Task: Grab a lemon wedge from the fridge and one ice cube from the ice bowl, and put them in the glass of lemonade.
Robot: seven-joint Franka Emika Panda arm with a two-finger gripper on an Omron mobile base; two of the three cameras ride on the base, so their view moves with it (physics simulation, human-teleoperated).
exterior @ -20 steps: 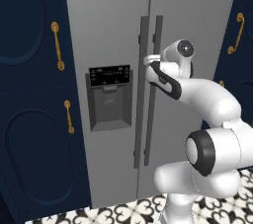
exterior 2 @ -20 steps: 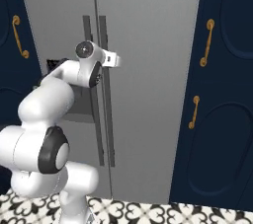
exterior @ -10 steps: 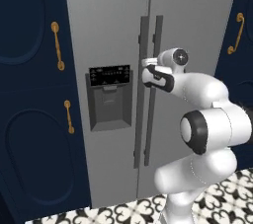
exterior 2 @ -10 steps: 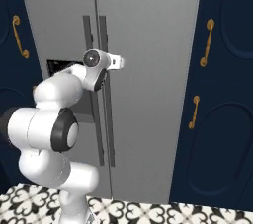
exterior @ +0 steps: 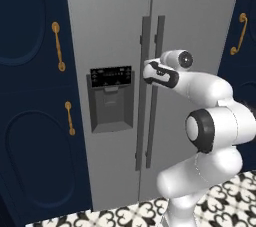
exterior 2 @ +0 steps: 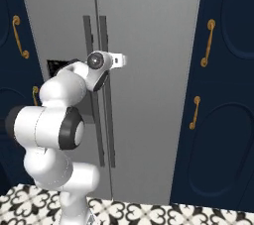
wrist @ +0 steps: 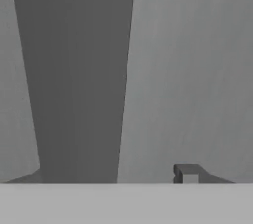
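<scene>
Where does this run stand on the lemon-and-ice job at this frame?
Done: nothing visible; both fridge doors are shut. In hand: the gripper is at the dark vertical handles; in the hand view a handle sits right ahead of the fingertips, but no grip can be confirmed. Left: open the door, take a lemon wedge, fetch an ice cube, put both in the lemonade.

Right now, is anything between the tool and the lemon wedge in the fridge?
Yes. Both doors of the fridge are shut, so the wedge stays hidden behind them. The tool sits at the dark handles near the door seam; nothing blocks it from them.
</scene>
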